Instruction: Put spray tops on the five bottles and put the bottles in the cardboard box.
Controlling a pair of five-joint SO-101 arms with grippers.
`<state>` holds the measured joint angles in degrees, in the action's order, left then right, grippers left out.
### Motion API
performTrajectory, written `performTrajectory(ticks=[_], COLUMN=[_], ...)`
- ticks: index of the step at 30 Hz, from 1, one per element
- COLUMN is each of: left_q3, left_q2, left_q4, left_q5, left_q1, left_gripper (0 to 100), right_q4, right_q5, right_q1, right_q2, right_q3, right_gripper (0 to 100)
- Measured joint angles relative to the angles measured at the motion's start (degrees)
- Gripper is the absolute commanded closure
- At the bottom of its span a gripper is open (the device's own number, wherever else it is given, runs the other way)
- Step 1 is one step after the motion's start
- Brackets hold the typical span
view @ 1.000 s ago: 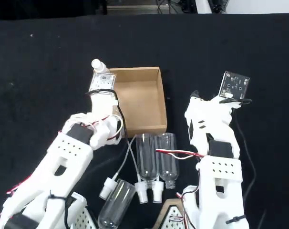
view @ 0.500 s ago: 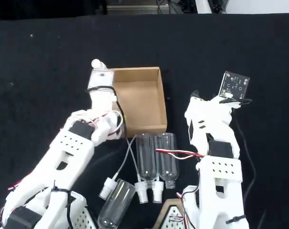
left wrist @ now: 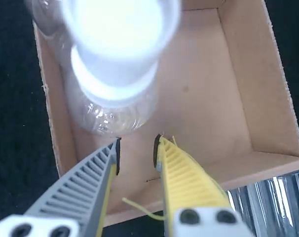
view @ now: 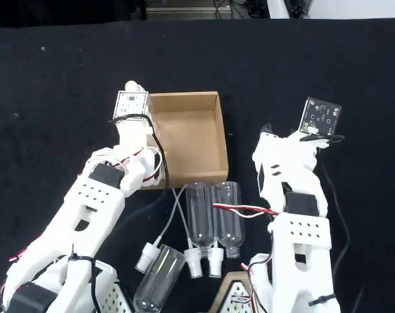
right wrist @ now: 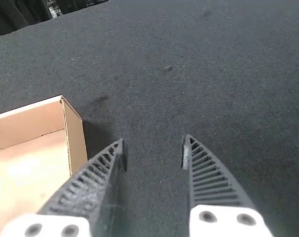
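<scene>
One bottle (left wrist: pixel 110 98) stands upright inside the cardboard box (view: pixel 184 96), in its far left corner, with a white spray top (left wrist: pixel 115 29) on its neck. The left claw (left wrist: pixel 137 145) hangs over the box just beside that bottle. Its fingers are apart, the box floor shows between them, and they grip nothing.

The right claw (right wrist: pixel 152 148) is also partly open and empty. It sits over bare desk (view: pixel 54 98) to the right of the box, well apart from every bottle.

Two more bottles (view: pixel 201 212) lie side by side against the box's near wall. A fourth bottle (view: pixel 160 277) lies at the desk's near edge. Loose-looking spray tops (view: pixel 194 263) rest by their necks, and I cannot tell which of them are screwed on.

The nearest risk is the standing bottle. It is tall, light and heaviest at the head, and the left claw's fingers are close to its side, so a sideways drift while lifting out could knock it over. A finger catching the box wall could drag the light box and upset the bottle as well. Later, the lying bottles could roll when one is nudged. Any spray top set on crooked could come off during the lift.
</scene>
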<state>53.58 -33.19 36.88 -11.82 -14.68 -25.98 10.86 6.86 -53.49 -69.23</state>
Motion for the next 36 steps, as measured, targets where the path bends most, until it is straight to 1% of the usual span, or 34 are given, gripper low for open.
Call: performTrajectory(ticks=[9,11,17,33,36], left_q3=[0.00,0.00,0.00,0.00,0.00], left_q2=[0.00,0.00,0.00,0.00,0.00], left_q4=[-1.05,-1.05,-1.05,-1.05,-2.20], left_q5=[2.37,2.55,2.55,2.55,2.55], left_q1=[0.09,0.97,3.25,3.34,3.34], left_gripper=[88,88,88,88,88], right_q4=[0.00,0.00,0.00,0.00,0.00], right_q5=[0.00,0.00,0.00,0.00,0.00], right_q1=[0.88,0.79,1.14,1.14,1.14], right_q2=[0.00,0.00,0.00,0.00,0.00], right_q3=[0.00,0.00,0.00,0.00,0.00], right_gripper=[82.8,82.8,82.8,82.8,82.8])
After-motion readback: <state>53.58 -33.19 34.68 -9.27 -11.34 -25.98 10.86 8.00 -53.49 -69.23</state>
